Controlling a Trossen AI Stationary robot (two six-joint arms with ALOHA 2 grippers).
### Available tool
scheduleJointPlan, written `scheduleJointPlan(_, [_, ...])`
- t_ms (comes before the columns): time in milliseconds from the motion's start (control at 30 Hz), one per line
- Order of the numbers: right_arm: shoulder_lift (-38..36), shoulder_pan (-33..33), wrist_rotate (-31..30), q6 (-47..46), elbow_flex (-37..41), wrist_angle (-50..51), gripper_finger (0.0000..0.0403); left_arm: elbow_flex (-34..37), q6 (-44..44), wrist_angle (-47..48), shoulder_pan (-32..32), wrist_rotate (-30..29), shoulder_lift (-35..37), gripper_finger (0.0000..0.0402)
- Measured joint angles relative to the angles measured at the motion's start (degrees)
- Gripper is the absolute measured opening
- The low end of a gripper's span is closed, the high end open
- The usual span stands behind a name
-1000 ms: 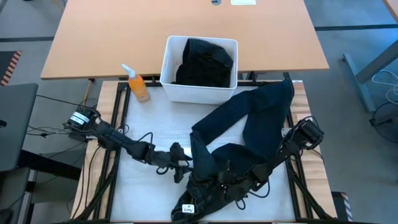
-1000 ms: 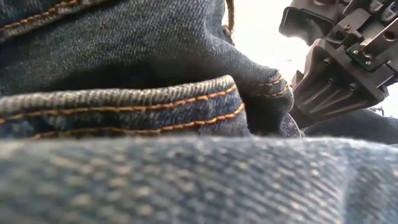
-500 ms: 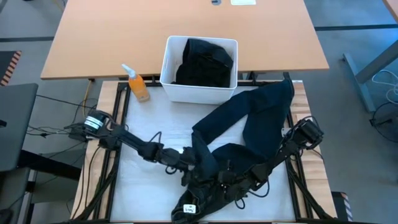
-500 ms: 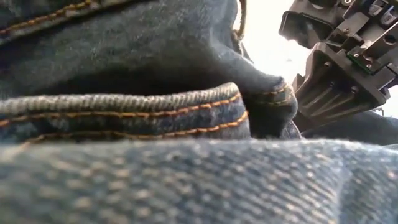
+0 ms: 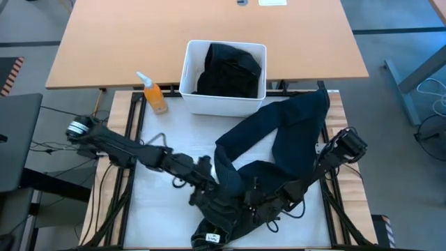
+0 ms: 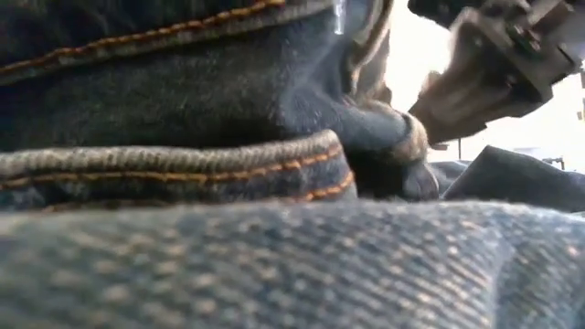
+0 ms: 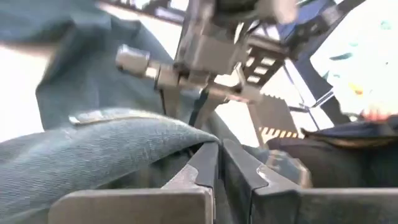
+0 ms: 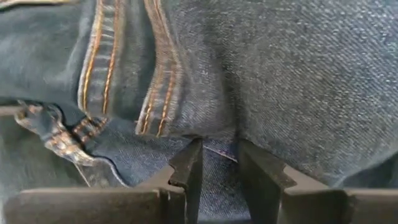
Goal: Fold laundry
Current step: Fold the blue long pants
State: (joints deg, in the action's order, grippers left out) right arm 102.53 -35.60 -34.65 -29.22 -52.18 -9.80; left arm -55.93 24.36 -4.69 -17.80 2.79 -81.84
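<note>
Jaws: left gripper [image 7: 217, 163] pressed together on jeans [image 5: 268, 150] fold, right gripper [image 8: 214, 163] pinching denim too; both on jeans' end farthest from white bin [image 5: 223, 103]

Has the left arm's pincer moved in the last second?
Yes. In the high view the left pincer has slid right, away from the orange spray bottle, into the bunched jeans, and shut there.

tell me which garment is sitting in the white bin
The black clothing, bundled inside the white bin. The dark navy trousers lie spread on the table instead.
</note>
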Motion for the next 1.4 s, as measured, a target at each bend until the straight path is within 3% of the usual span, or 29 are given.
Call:
scheduleJointPlan(267, [-5.33, 3.75, -0.13, 15.76, 0.0, -7.81, 0.0127, -6.76, -3.37, 14.61, -0.07, -5.42, 8.65, 0.0])
scheduleJointPlan(467, [-7.05, 9.17, 1.2, 19.23, 0.0, -13.84, 0.0127, -10.57, -4.1, 29.44, 2.93, -10.97, 11.3, 0.0])
scheduleJointPlan(667, [-6.61, 15.14, 13.57, 19.17, -0.59, -15.12, 0.0133, -12.25, -2.03, 50.8, 8.87, -11.59, 11.58, 0.0])
scheduleJointPlan(933, [-6.55, 13.92, 19.44, 18.12, -0.72, -14.15, 0.015, -12.38, -0.33, 77.23, 16.67, -6.82, 11.54, 0.0])
scheduleJointPlan(1133, [1.02, 11.52, 19.57, 16.47, -0.72, -21.13, 0.0142, -12.36, -1.72, 78.97, 20.75, -12.23, 11.47, 0.0])
scheduleJointPlan(1400, [6.48, 11.62, 19.54, 10.77, -0.7, -21.46, 0.0131, -11.07, -2.32, 74.1, 19.42, -9.15, 11.47, 0.0019])
